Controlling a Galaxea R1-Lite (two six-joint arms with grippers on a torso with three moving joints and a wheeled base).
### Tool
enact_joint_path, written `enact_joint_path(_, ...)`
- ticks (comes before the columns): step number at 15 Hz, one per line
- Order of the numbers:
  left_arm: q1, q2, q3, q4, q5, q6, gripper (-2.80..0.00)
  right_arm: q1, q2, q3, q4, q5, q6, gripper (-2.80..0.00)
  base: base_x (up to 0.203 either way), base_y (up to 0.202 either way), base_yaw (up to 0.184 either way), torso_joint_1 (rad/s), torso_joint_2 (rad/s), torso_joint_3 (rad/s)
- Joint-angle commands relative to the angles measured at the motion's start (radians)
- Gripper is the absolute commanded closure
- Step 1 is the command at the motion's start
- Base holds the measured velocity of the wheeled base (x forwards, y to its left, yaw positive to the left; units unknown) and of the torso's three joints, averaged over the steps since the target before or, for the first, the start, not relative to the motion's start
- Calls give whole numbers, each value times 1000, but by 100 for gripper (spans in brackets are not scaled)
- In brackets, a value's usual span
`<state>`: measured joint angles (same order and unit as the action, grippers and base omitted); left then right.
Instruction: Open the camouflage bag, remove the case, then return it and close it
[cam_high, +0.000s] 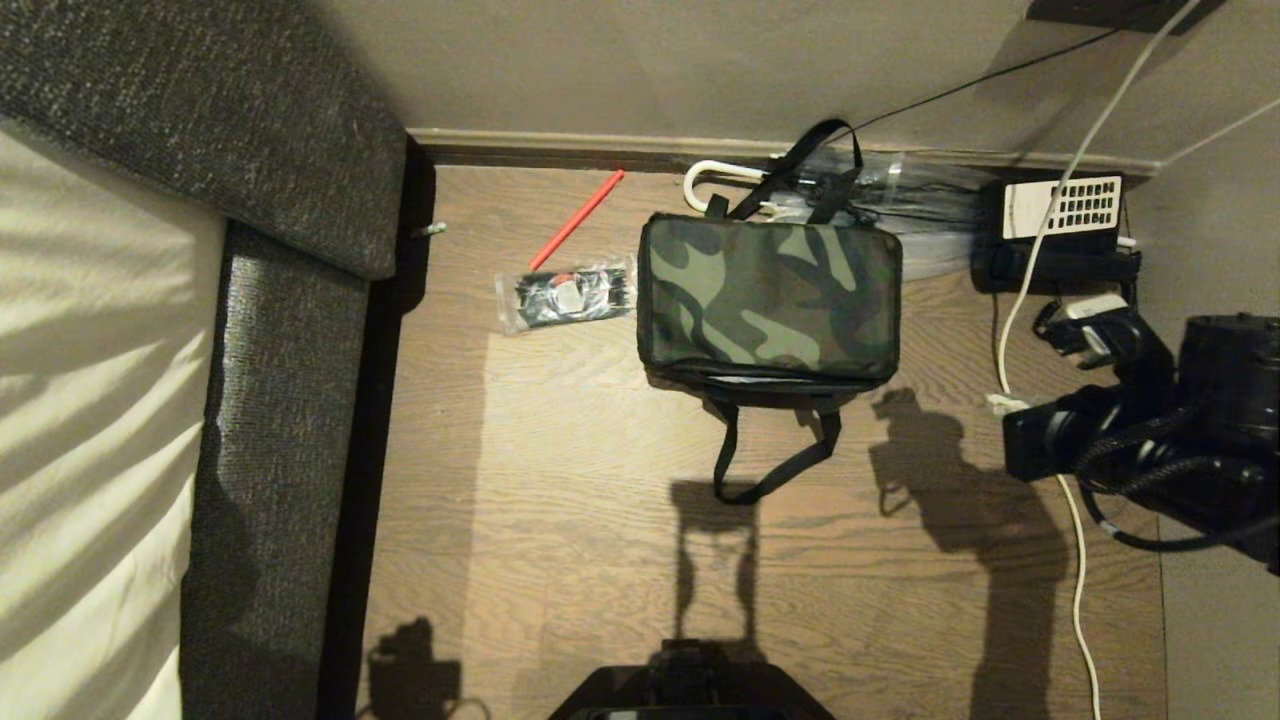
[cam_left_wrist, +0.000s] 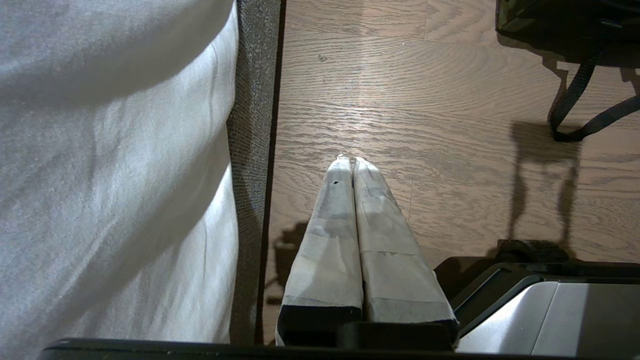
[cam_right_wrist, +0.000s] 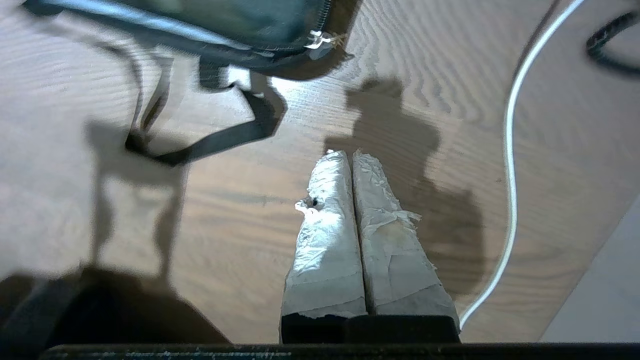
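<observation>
Wooden floor (cam_high: 560, 500) fills my view, with a grey sofa (cam_high: 270, 400) along the left side. Nearest me, my left claw (cam_left_wrist: 348, 160) hangs low beside the sofa edge with its taped fingers pressed together, gripping nothing. My right claw (cam_right_wrist: 346, 154) hovers over bare floor beside a white cable (cam_right_wrist: 510, 150), fingers likewise closed and empty. Farther out, the camouflage bag (cam_high: 768, 300) lies flat on the floor, zipped, one black strap loop (cam_high: 770, 460) trailing toward me. Just left of it sits a clear packet (cam_high: 565, 292), then a red stick (cam_high: 578, 218) near the wall.
</observation>
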<state>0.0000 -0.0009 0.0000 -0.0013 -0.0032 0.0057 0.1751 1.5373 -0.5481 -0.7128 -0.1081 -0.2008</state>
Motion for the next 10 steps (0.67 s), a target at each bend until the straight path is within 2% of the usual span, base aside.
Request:
enact_joint_path(1, 0, 1, 3, 0, 0, 0, 0, 10, -194, 78, 19, -1, -47, 0, 0, 0, 0, 0, 0, 0)
enact_joint_path(3, 0, 1, 2, 0, 0, 0, 0, 13, -324, 124, 118, 1, -77, 0, 0, 0, 0, 0, 0, 0)
enact_joint_path(5, 0, 1, 2, 0, 0, 0, 0, 14, -450, 135, 298, 13, -59, 0, 0, 0, 0, 0, 0, 0)
enact_joint_path(7, 0, 1, 2, -2, 1, 2, 0, 15, -542, 139, 399, 5, -32, 0, 0, 0, 0, 0, 0, 0)
enact_joint_path(8, 0, 1, 2, 0, 0, 0, 0, 15, -560, 143, 443, -32, -24, 0, 0, 0, 0, 0, 0, 0)
enact_joint_path(10, 0, 1, 2, 0, 0, 0, 0, 16, -551, 121, 537, -53, -18, 0, 0, 0, 0, 0, 0, 0)
